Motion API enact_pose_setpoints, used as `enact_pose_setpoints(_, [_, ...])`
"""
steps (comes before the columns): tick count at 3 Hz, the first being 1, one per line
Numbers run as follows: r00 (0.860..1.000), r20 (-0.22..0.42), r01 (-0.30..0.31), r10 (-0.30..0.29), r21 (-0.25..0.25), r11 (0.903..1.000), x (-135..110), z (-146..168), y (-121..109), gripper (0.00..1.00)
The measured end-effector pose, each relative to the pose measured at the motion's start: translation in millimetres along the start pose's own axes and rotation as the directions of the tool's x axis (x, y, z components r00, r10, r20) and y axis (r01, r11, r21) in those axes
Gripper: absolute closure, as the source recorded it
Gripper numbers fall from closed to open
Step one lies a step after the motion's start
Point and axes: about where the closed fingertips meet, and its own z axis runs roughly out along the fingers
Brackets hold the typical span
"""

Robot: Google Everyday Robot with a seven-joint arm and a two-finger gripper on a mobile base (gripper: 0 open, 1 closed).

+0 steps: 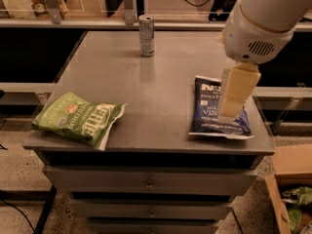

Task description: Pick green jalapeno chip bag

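The green jalapeno chip bag (pixel 78 118) lies flat at the front left corner of the grey cabinet top (pixel 161 82), its white "Kettle" lettering facing up. My gripper (pixel 233 99) hangs from the white arm (pixel 261 28) on the right side, just above the dark blue Sea Salt & Vinegar bag (pixel 207 116) and covering part of it. The gripper is far to the right of the green bag and holds nothing that I can see.
A silver drink can (pixel 146 35) stands upright at the back middle of the top. Drawers (pixel 146 182) sit below the front edge. A cardboard box (pixel 292 179) stands on the floor at the right. Shelving runs behind the cabinet.
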Motion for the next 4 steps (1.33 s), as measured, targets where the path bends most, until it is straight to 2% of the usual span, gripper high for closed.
enact_pose_setpoints(2, [0.995, 0.005, 0.101, -0.101, -0.059, 0.9932, -65, 41, -3, 0.00])
enact_pose_setpoints(3, [0.987, 0.009, 0.161, -0.161, -0.086, 0.9831, -100, 61, -1, 0.00])
enact_pose_setpoints(4, [0.987, 0.009, 0.161, -0.161, -0.086, 0.9831, -100, 61, -1, 0.00])
